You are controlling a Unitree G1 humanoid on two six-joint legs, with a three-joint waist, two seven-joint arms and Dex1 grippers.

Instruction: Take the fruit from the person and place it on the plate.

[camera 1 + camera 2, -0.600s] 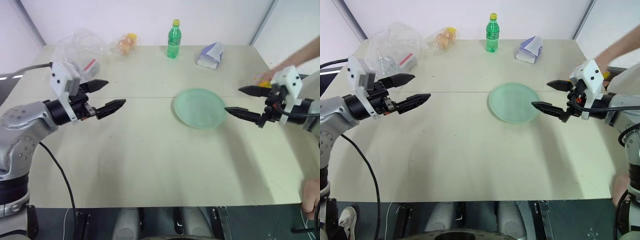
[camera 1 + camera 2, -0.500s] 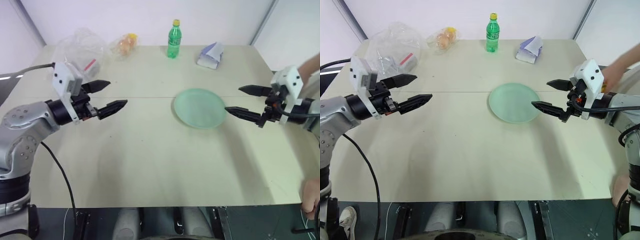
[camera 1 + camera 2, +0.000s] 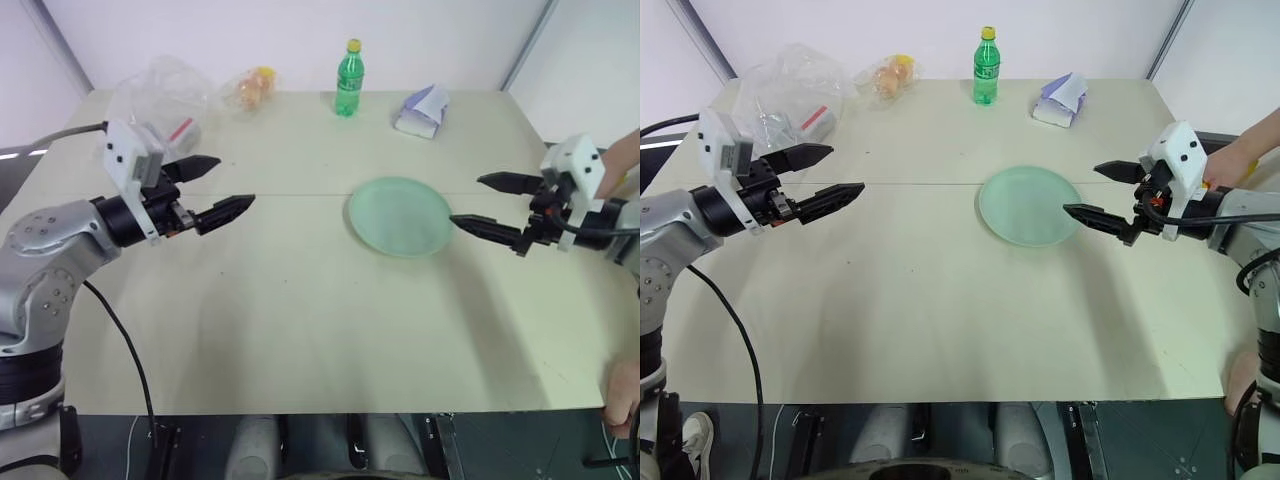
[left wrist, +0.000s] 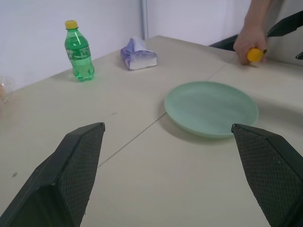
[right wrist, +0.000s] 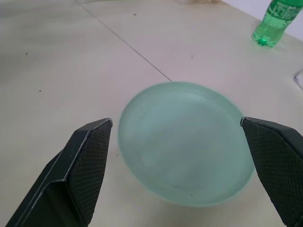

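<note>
Yellow banana (image 4: 254, 55) sits in person's hand (image 4: 251, 40) beyond wide-open right pincer (image 3: 1102, 192); approach level, closing gently mid-fruit. Left pincer (image 3: 222, 186) also wide.

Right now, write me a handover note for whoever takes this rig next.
Left gripper: jaws open, empty, held above the table's left side.
Right gripper: jaws open, empty, held just right of the plate.
Plate: bare, near the middle of the table.
Person's hand: at the table's right edge behind the right gripper, closed around a yellow fruit, most of which is hidden.
Done: nothing yet; no handover has happened.
Left: take the fruit from the hand, probably with the right gripper since it is nearer, then set it on the plate.
</note>
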